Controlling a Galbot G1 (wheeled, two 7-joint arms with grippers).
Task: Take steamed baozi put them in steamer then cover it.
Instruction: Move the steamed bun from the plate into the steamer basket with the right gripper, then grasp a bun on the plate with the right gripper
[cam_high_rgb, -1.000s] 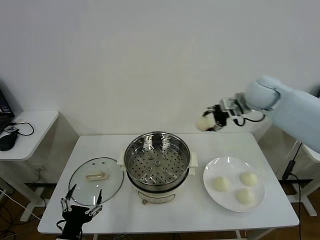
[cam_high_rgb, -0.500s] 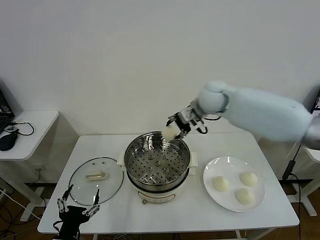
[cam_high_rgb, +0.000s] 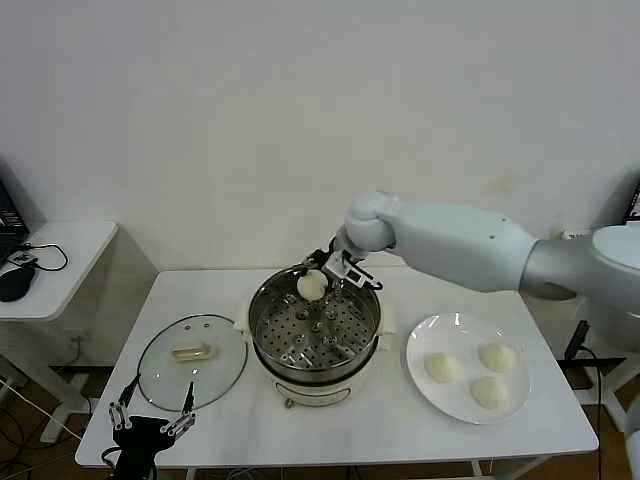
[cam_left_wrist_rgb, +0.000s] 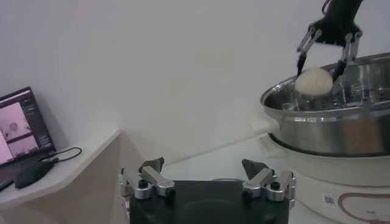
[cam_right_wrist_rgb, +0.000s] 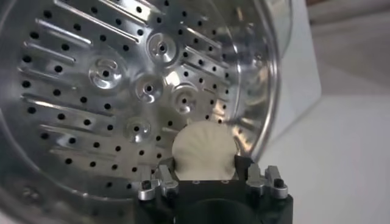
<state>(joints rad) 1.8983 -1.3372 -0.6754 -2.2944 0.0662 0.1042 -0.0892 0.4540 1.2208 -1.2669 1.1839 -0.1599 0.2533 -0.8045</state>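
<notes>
My right gripper (cam_high_rgb: 316, 279) is shut on a cream-white baozi (cam_high_rgb: 311, 286) and holds it over the far side of the steamer (cam_high_rgb: 270, 300), just above its perforated tray (cam_right_wrist_rgb: 109, 91). The held baozi (cam_right_wrist_rgb: 203, 151) fills the jaws in the right wrist view and also shows in the left wrist view (cam_left_wrist_rgb: 313, 81). Three more baozi (cam_high_rgb: 441, 367) lie on a white plate (cam_high_rgb: 425, 336) at the right. The glass cover (cam_high_rgb: 160, 375) with its cream handle (cam_high_rgb: 192, 352) lies flat left of the steamer. My left gripper (cam_high_rgb: 151, 422) is open and empty at the table's front left edge.
A side table (cam_high_rgb: 70, 245) with a black mouse (cam_high_rgb: 15, 283) and cable stands at the far left. The steamer rests on a white base (cam_high_rgb: 310, 392). A screen (cam_left_wrist_rgb: 24, 125) shows in the left wrist view.
My right arm has swung left from beside the plate with the baozi and lowered it over the steamer's far side. The left gripper has barely shifted.
</notes>
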